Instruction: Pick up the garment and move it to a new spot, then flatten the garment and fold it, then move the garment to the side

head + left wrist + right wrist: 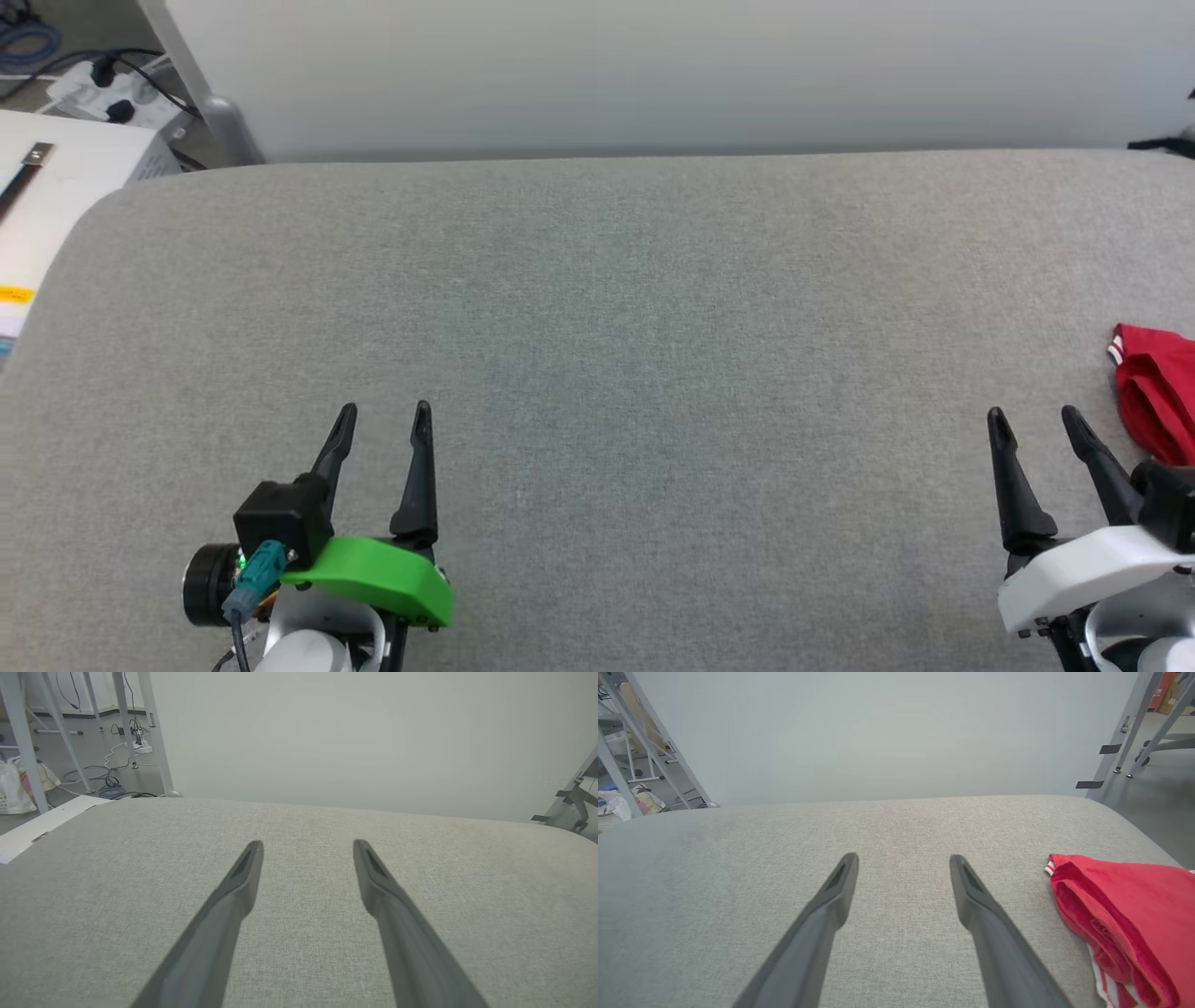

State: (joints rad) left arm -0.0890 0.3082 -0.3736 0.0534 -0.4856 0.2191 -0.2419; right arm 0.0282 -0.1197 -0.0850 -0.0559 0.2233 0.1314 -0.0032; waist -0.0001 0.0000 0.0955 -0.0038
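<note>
The garment [1125, 919] is seen as a red bundle, doubled over on itself in soft layers, with a strip of red-and-white trim at its near corner. It lies at the far right edge of the grey padded surface [597, 308] and is partly cut off in the head view, so its full extent cannot be told. It is touched by nothing.

The right gripper [1033, 415] is held just beside it, to its left, with its 2 fingers spread wide and nothing between them. The left gripper [385, 411] is held well apart from it, toward the opposite side of the surface, likewise spread and empty.

Whether the bundle awaits its first pick or is already set aside cannot be settled here. If the pick is the step in hand, the right gripper would best be swung rightward over the bundle and lowered onto its thick rolled edge. That way several layers are pinched, not just 1. The fingertips should be pressed lightly into the padding before closing. A slow lift is advised, since thin fabric may unroll and trail off the edge. The middle of the surface, within reach of the 2 grippers, would suit as the new spot.
</note>
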